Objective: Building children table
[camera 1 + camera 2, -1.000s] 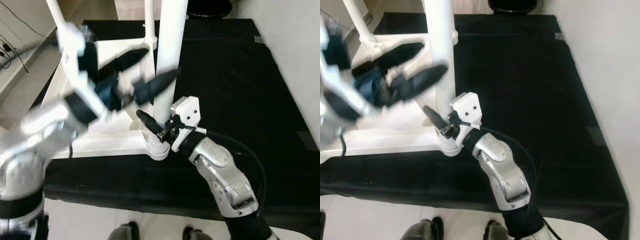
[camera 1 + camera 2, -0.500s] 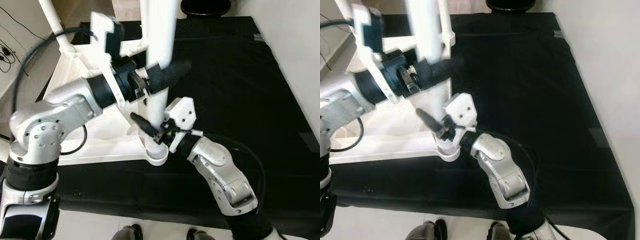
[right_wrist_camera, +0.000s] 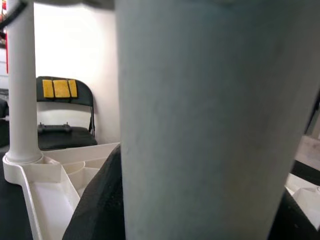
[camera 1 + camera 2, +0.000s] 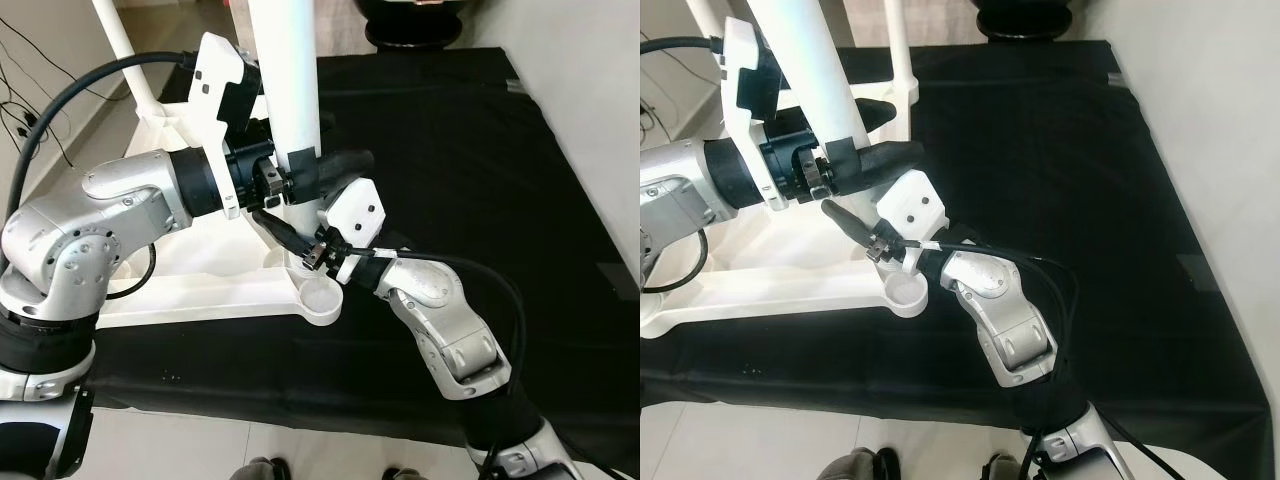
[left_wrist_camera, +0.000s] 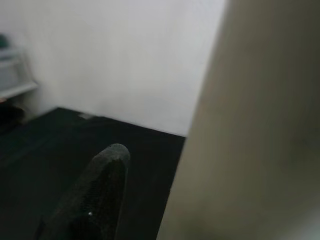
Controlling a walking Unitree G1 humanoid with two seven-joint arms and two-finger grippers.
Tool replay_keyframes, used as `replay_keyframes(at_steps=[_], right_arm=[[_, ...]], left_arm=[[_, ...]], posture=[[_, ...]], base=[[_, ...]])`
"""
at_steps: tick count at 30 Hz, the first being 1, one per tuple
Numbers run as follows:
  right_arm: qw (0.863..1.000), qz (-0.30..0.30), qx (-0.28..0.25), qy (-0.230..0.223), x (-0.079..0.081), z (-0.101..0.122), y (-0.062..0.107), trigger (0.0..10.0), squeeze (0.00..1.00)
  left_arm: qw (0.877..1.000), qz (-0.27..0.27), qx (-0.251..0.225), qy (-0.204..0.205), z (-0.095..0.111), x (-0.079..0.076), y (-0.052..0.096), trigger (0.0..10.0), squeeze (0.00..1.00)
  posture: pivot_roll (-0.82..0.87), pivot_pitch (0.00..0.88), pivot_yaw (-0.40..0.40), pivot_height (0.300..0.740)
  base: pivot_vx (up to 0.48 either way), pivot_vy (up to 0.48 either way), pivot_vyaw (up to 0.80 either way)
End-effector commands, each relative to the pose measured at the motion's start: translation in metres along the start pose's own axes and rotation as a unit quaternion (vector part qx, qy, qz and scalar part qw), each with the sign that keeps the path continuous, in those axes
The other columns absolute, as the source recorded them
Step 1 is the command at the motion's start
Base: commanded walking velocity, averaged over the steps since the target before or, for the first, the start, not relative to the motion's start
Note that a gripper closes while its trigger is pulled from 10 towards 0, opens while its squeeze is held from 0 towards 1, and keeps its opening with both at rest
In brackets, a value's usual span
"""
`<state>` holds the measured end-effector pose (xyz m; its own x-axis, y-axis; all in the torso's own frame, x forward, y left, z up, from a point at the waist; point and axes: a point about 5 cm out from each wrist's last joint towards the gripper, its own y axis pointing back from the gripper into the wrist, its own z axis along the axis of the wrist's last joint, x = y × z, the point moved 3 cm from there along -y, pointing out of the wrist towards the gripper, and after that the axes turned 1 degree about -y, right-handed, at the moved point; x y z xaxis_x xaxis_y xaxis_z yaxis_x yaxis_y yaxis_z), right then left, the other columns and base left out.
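Plainly the white table leg is the thing in hand; it stands tilted above the near corner of the upturned white table top, which lies on a black mat, its lower end close above the round corner socket, though whether it has entered cannot be told; two other legs stand seated at the far corners, so by judgement this one is among the last to fit. The left gripper is clenched round the leg partway up, one black finger showing on each side, likely to steer and carry its weight; the left wrist view shows a finger lying beside the pale shaft. The right gripper sits lower, near the leg's foot just above the socket, probably to guide the end home; the right wrist view has the shaft pressed between dark fingers, so it appears to be grasping the leg too. Beyond the frame a folding chair stands by the wall; misalignment at the socket seems the chief risk.
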<state>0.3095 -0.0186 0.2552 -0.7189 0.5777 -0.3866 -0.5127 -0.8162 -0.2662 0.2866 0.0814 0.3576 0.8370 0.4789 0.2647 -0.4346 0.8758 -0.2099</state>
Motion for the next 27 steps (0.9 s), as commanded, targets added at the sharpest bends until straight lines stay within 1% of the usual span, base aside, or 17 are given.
replay_keyframes(at_steps=[1,2,4,8,17,22,24,25,26,27], right_arm=[[0.998,0.051,-0.022,0.028,0.017,0.009,-0.006,10.0,0.0],[0.998,0.052,-0.021,0.03,0.017,0.009,-0.007,10.0,0.0],[0.998,0.053,-0.021,0.031,0.018,0.008,-0.009,10.0,0.0],[0.998,0.056,-0.02,0.032,0.019,0.006,-0.01,10.0,0.0],[0.998,0.054,-0.018,0.037,0.017,0.004,-0.013,10.0,0.0],[0.998,0.046,-0.013,0.034,0.012,0.003,-0.016,10.0,0.0],[0.998,0.057,-0.008,0.014,0.01,0.002,-0.017,10.0,0.0],[0.998,0.057,-0.008,0.014,0.01,0.002,-0.017,10.0,0.0],[0.998,0.062,-0.009,-0.01,0.008,0.003,-0.018,10.0,1.0],[0.998,0.062,-0.009,-0.01,0.008,0.003,-0.018,10.0,1.0]], left_arm=[[0.999,0.032,0.01,-0.036,0.005,0.01,0.003,0.9,0.0],[0.999,0.031,0.002,-0.043,0.01,0.01,0.002,0.0,0.0],[0.998,0.026,-0.011,-0.052,0.016,0.006,0.0,0.0,0.0],[0.998,0.022,-0.023,-0.057,0.021,0.001,-0.002,0.0,0.0],[0.997,0.024,-0.032,-0.071,0.027,0.0,-0.004,0.0,0.0],[0.996,0.028,-0.04,-0.072,0.032,-0.001,-0.001,0.0,0.0],[0.996,0.03,-0.046,-0.066,0.034,0.002,0.003,0.0,0.0],[0.996,0.03,-0.046,-0.066,0.034,0.002,0.003,0.0,0.0],[0.997,0.021,-0.047,-0.059,0.033,0.004,0.004,0.0,0.0],[0.997,0.021,-0.047,-0.059,0.033,0.004,0.004,0.0,0.0]], posture=[[0.02,0.115,0.058,0.74],[0.02,0.11,0.056,0.74],[0.02,0.107,0.054,0.74],[0.02,0.103,0.054,0.74],[0.02,0.096,0.054,0.74],[0.02,0.091,0.047,0.74],[0.01,0.089,0.044,0.74],[0.01,0.089,0.044,0.74],[0.01,0.087,0.041,0.74],[0.01,0.087,0.041,0.74]], base=[[0.0,0.0,0.0],[0.0,0.0,0.0],[0.0,0.0,0.0],[0.0,0.0,0.0],[0.0,0.0,0.0],[0.0,0.0,0.0],[0.0,0.0,0.0],[0.0,0.0,0.0],[0.0,0.0,0.0],[0.0,0.0,0.0]])
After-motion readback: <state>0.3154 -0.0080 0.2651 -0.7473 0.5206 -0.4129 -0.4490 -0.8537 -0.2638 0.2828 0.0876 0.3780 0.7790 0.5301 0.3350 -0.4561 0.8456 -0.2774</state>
